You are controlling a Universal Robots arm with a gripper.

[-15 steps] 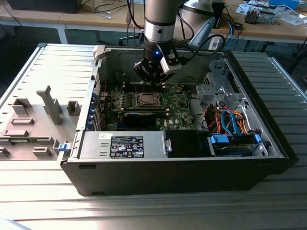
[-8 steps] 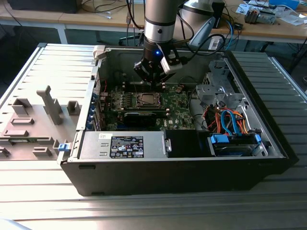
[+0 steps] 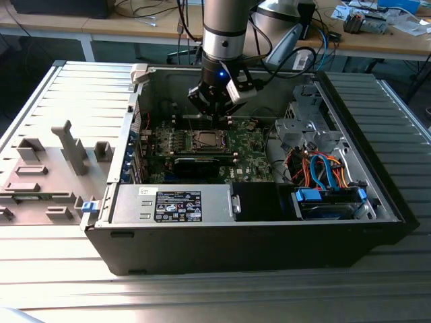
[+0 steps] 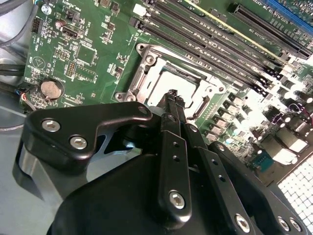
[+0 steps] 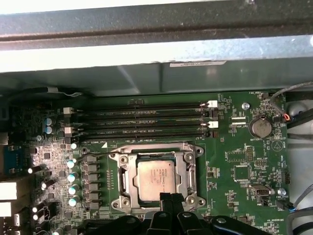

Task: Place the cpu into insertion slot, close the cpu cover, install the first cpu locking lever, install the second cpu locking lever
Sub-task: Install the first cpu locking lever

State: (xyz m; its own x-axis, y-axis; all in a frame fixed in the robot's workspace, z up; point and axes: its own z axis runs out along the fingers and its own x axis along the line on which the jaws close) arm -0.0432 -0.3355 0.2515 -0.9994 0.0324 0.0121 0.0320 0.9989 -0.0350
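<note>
Inside the open computer case (image 3: 377,202), the cpu (image 5: 155,180) sits in the insertion slot (image 5: 117,182) (cpu cover (image 5: 189,171) closed around it), beside the memory slots (image 5: 142,120), while the gripper (image 5: 171,198), fingers together and empty, hangs just above the slot's edge.

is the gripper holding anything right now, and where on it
Nothing is held. The gripper has its fingers pressed together, with no object between them, just above the edge of the cpu, which sits in its socket.

Pincer (image 4: 172,98) tips together over the cpu cover (image 4: 146,73).
</note>
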